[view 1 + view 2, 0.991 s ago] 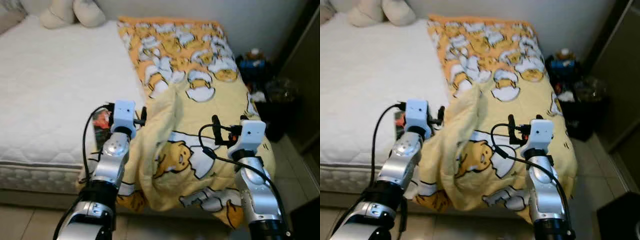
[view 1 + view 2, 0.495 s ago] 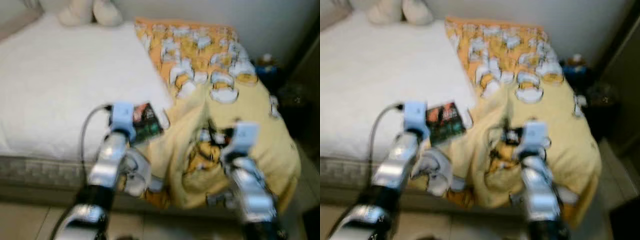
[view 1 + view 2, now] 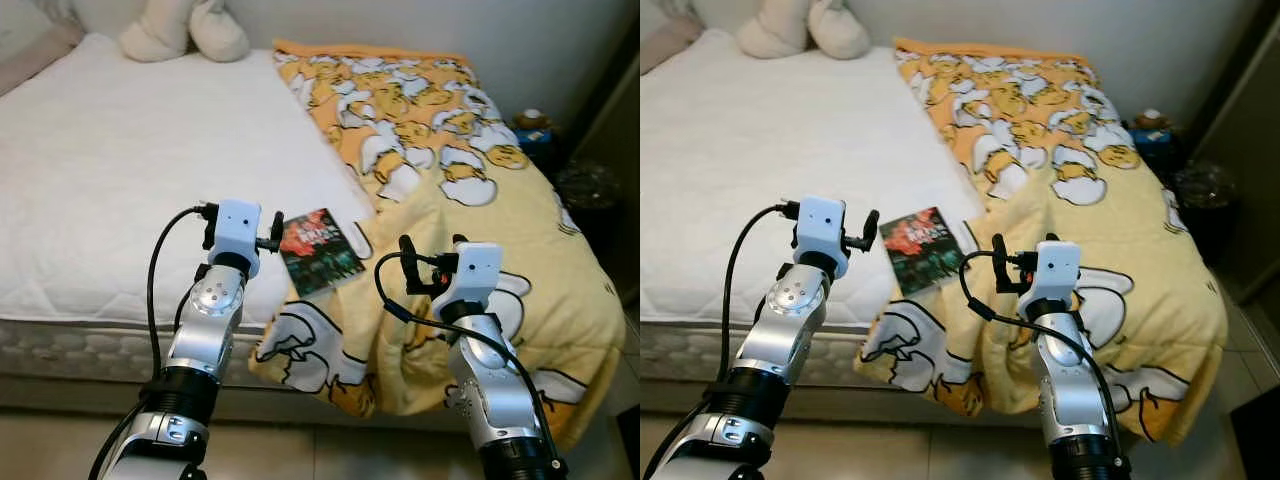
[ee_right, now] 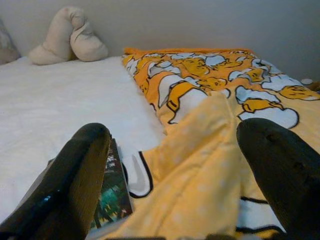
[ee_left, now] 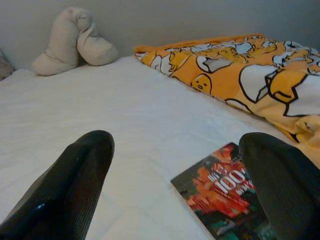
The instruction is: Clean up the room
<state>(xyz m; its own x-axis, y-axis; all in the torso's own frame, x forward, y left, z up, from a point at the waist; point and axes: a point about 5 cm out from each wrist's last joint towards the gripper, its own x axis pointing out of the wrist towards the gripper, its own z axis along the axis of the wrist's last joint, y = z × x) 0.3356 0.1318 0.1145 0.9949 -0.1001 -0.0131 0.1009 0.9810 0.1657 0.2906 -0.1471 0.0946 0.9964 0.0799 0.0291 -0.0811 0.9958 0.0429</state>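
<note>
Book uncovered on the bed, both grippers empty and spread wide.

Book flat on the white mattress, its near edge touching the yellow cartoon blanket bunched over the bed's right half and hanging off the near edge. Left gripper hovering just short of the book, fingers wide apart, nothing between them. Right gripper above the blanket fold, equally wide, holding nothing. Plush toy by the far wall. Probably the step: fetching the book. Next, likely: reaching forward, lowering over one edge, closing on it without snagging cloth.
</note>
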